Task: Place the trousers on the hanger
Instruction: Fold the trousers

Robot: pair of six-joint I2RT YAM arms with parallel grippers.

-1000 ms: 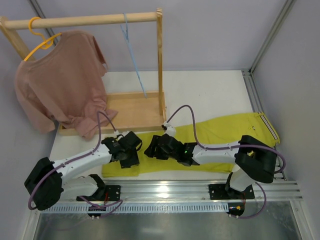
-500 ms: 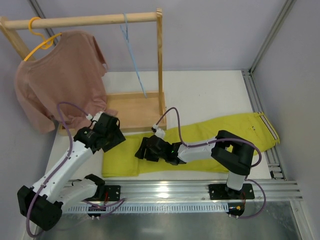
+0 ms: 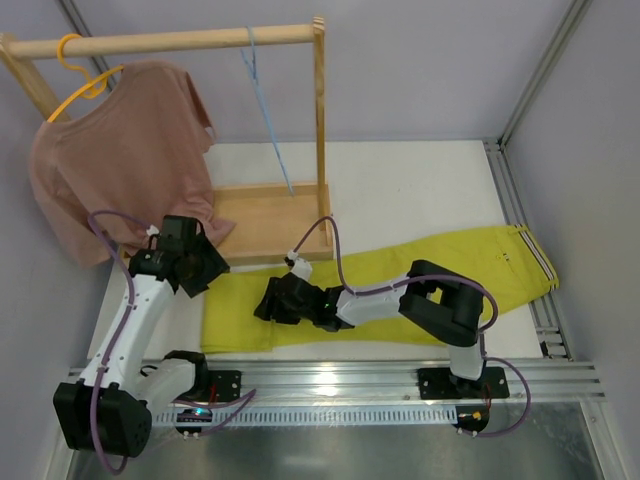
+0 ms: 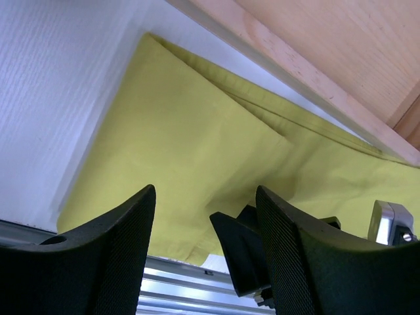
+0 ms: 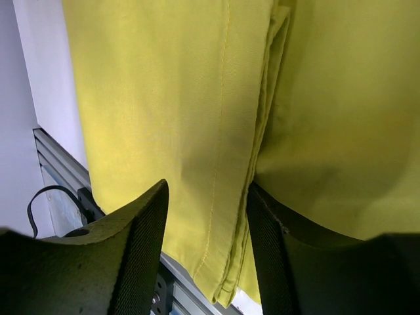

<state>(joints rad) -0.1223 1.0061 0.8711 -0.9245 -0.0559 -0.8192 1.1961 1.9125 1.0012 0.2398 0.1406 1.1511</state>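
The yellow-green trousers (image 3: 430, 265) lie flat along the table's front, waistband at the right and leg ends at the left. The light-blue hanger (image 3: 268, 120) hangs empty from the wooden rod. My right gripper (image 3: 264, 306) is low over the leg ends. In the right wrist view its jaws (image 5: 205, 197) stand open astride a folded leg edge of the trousers (image 5: 164, 98). My left gripper (image 3: 205, 270) is raised above the trousers' left end, open and empty (image 4: 205, 197), with the trousers (image 4: 184, 144) below it.
A wooden rack stands at the back, with its rod (image 3: 170, 42) and base tray (image 3: 265, 220). A dusty-pink T-shirt (image 3: 120, 170) hangs on a yellow hanger at the left. An aluminium rail (image 3: 330, 375) runs along the near edge. The wooden base (image 4: 315, 72) is close to my left gripper.
My left gripper opened, rose off the trousers and drew back to the left. My right gripper slid left along the trousers toward the leg ends.
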